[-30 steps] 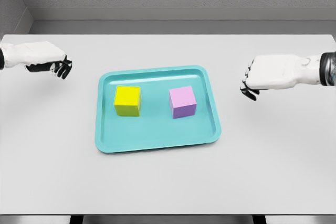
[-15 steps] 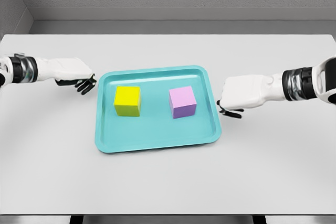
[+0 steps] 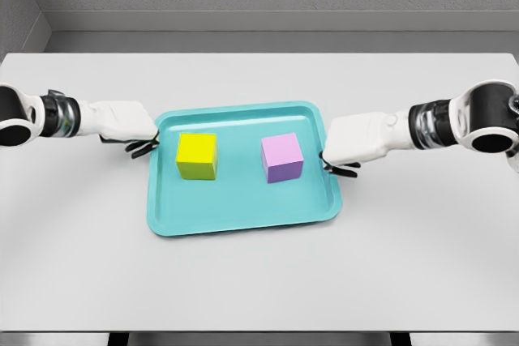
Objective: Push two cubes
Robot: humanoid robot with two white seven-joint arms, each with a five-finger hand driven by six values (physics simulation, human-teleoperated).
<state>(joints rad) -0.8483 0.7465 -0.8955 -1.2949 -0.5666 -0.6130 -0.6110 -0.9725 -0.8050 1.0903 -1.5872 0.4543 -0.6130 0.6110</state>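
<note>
Caught both hands right at the tray (image 3: 243,220) edges, one per side. Left hand (image 3: 128,126) sat at the tray's left rim with dark fingers curled under, clenched on nothing; right hand (image 3: 357,142) likewise over the right rim, fingers tucked, holding nothing. Yellow cube (image 3: 197,156) rested left of centre inside the tray, purple cube (image 3: 282,158) right of centre, well apart from each other, neither touched yet.

Looked like the approach stage, pushing not begun. Best bet, probably: kept the knuckles low enough to meet each cube's outer face near the middle, not the top edge, so no tipping. Cleared the raised rim first, though, since snagging it would've shoved the whole tray across the tabletop (image 3: 259,281). Pushed straight inward, slow and even on both sides, so the cubes slid rather than spun. Worth stopping short of squashing them together.
</note>
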